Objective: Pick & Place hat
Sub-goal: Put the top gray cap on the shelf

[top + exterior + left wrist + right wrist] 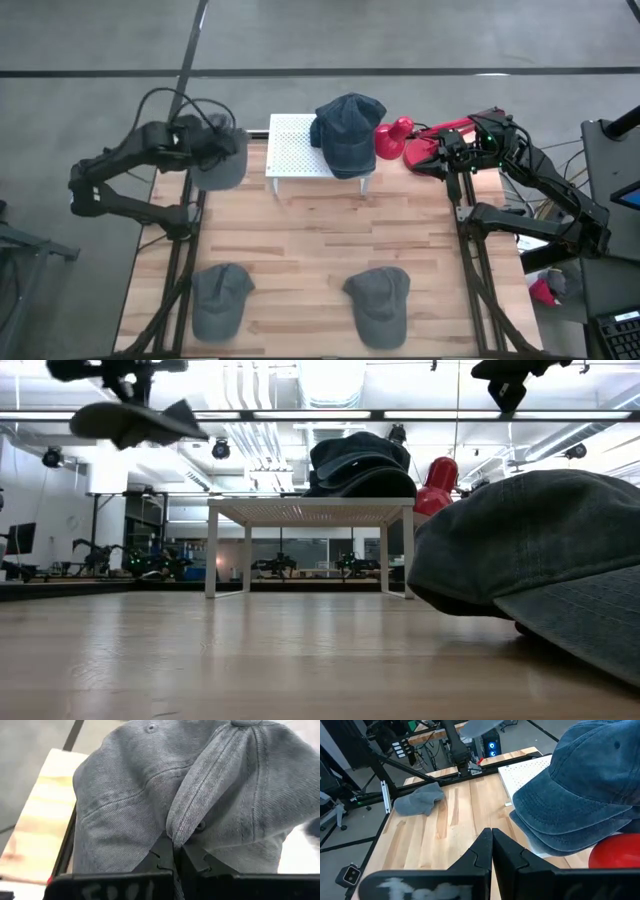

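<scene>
My left gripper [175,856] is shut on a grey cap [220,162], held high over the table's far left corner; the low view shows that cap [130,420] near the top. Dark blue caps [348,130] are stacked on a white perforated stand [295,148] at the far edge, with a red desk lamp [394,138] beside them. My right gripper [491,840] is shut and empty, hovering at the far right above the lamp's base and arm [440,150]. Two more grey caps [220,298] [378,300] lie flat on the near part of the table. My left gripper pinches a raised fold of the grey cap's crown [186,827] between its two fingers. The cap spreads out beyond the fingers and is lifted clear of the table, hanging below the gripper.
The wooden table [320,240] has bare room in its middle, between the stand and the near caps. The stand's legs [210,555] rest on the table. In the low view one near grey cap [540,550] fills the right side. Black frame rails [180,260] run along both sides.
</scene>
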`<state>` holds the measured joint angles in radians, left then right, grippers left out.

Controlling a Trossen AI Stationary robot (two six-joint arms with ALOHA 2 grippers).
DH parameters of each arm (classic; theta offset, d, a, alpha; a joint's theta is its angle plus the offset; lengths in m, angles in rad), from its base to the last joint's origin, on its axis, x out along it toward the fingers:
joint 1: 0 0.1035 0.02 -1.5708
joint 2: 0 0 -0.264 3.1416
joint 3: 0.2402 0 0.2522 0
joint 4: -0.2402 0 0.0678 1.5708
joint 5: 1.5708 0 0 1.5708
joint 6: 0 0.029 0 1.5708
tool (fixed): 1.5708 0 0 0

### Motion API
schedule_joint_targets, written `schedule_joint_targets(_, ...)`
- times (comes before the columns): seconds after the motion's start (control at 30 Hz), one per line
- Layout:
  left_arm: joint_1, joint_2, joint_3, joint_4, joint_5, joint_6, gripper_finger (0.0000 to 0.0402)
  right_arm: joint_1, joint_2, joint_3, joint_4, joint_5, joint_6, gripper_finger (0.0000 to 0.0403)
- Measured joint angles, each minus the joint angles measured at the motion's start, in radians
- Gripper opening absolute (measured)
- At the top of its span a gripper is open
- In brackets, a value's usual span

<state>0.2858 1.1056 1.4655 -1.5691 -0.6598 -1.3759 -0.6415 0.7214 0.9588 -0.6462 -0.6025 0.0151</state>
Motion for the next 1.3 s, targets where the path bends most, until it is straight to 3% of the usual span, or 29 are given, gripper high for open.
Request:
schedule_joint_targets(0.17, -0.015, 0.039, 0.097, 0.078, -0.032, 0.104, 0.0002, 0.0, 0.0, 0.0, 0.0, 0.0, 0.0, 0.0008)
schedule_joint_targets(0.43, -0.043, 0.107, 0.133, 0.389, -0.03, 0.331, 0.0002, 0.0, 0.0, 0.0, 0.0, 0.0, 0.002, 0.0008)
schedule_joint_targets(0.83, -0.094, 0.27, 0.135, 0.597, -0.009, 0.399, 0.0002, 0.0, 0.0, 0.0, 0.0, 0.0, 0.004, 0.0008)
schedule_joint_targets(1.1, -0.099, 0.431, 0.295, 0.566, -0.03, 0.437, 0.0002, 0.0, 0.0, 0.0, 0.0, 0.0, 0.004, 0.0008)
schedule_joint_targets(1.3, -0.097, 0.553, 0.497, 0.316, -0.117, 0.356, 0.0002, 0.0, 0.0, 0.0, 0.0, 0.0, 0.0, 0.0008)
